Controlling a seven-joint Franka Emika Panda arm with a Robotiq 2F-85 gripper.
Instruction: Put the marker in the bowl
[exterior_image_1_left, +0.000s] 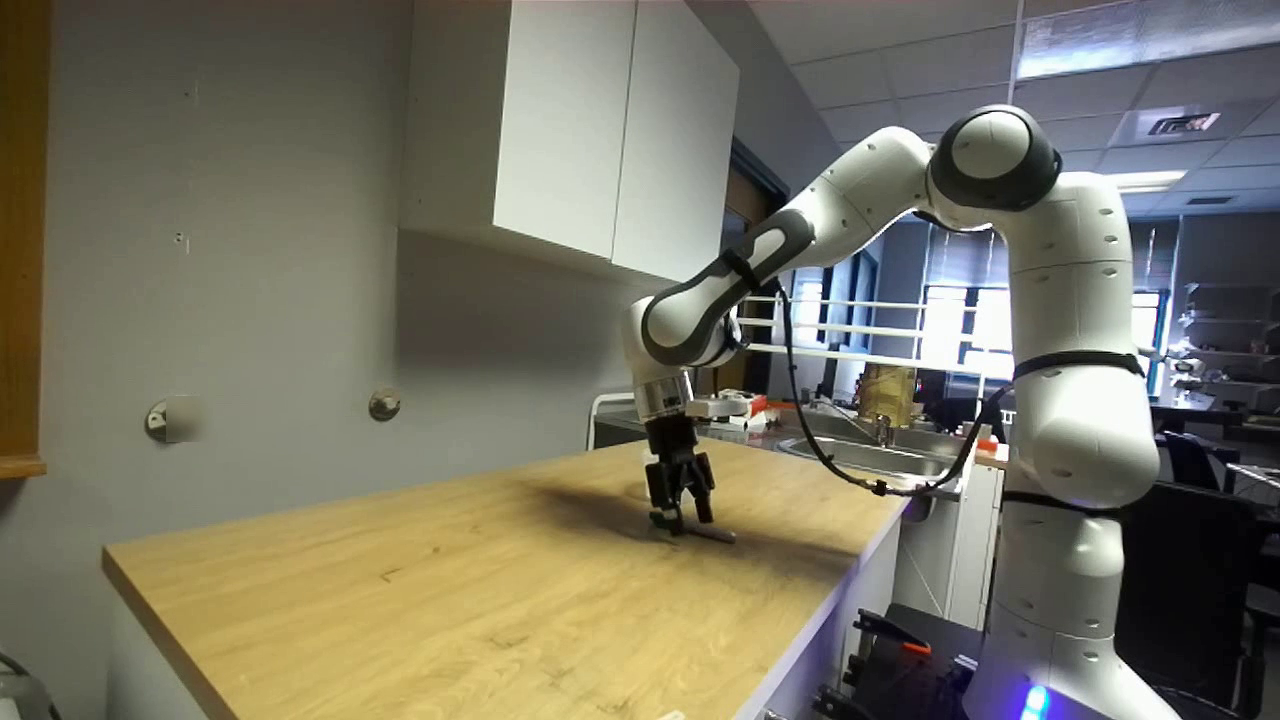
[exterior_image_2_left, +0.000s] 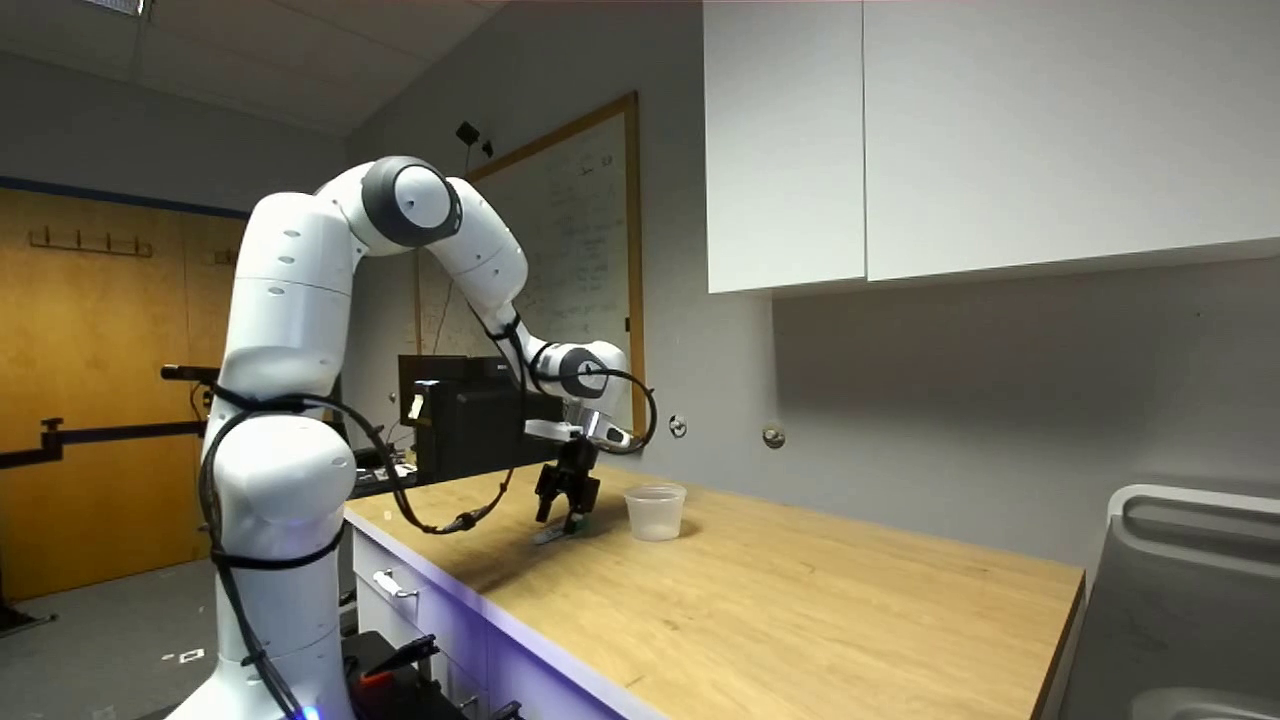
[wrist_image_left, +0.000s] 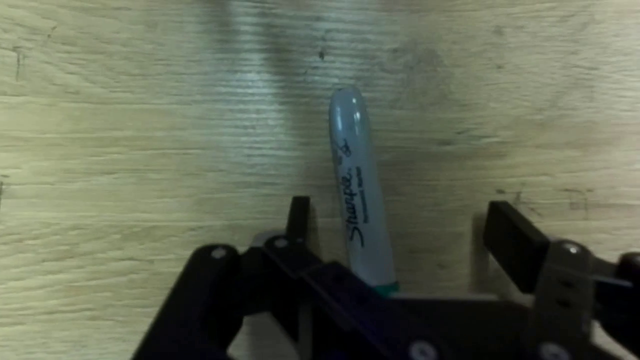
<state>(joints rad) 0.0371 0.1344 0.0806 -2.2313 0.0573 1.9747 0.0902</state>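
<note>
A grey wall (exterior_image_1_left: 280, 330) backs the scene in both exterior views. On it hangs a white cabinet (exterior_image_2_left: 980, 140), 2 doors showing, above the wooden tabletop (exterior_image_2_left: 820, 610). A wood-framed whiteboard (exterior_image_2_left: 585, 260) hangs farther along the wall in an exterior view. The white robot arm (exterior_image_1_left: 1075, 400) rises beside the tabletop, bends over at the top and reaches down to the surface. In an exterior view a metal sink (exterior_image_1_left: 905, 462) sits past the tabletop's far end.

The black gripper (wrist_image_left: 397, 220) hangs low over the wood, released: its 2 fingers (wrist_image_left: 515, 245) stand well apart. Whether their tips touch the surface, I cannot tell. The bowl (exterior_image_2_left: 656, 515), whitish and translucent, stands upright on the tabletop near the gripper but apart from it. Smallest is the marker (wrist_image_left: 357, 185), lying on the tabletop outside the bowl, between the 2 spread fingers and ungripped, closer to 1 of them. Its grey barrel carries black "Sharpie" lettering, its rounded end points away from the gripper, and a strip of green shows just before the gripper's linkage hides the rest.
</note>
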